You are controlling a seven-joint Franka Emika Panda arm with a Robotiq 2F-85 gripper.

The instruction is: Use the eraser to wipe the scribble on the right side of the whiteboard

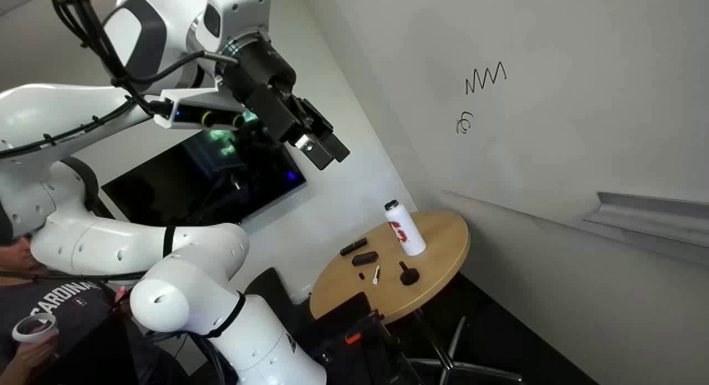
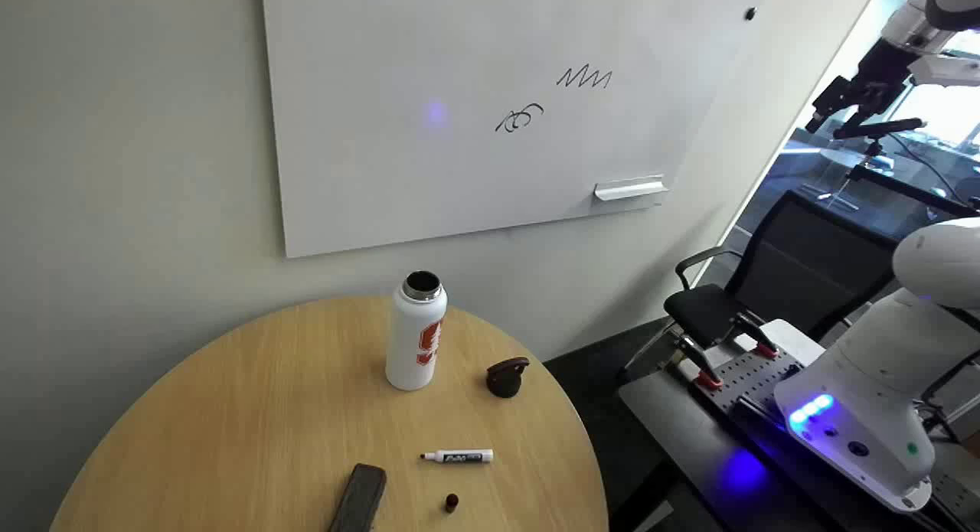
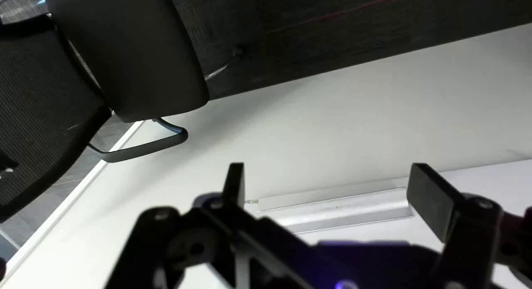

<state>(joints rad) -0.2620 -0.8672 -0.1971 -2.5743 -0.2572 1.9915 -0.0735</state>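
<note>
In an exterior view, leftmost, the eraser lies on the tabletop, partly out of sight, probably set flat for an easy grasp, with a marker apart to its right — likely what drew on the whiteboard. There, a looped mark comes first, then the zigzag scribble, yet to be wiped; at far right the gripper hangs with fingers wide apart, nothing between — presumably spread to take the eraser
</note>
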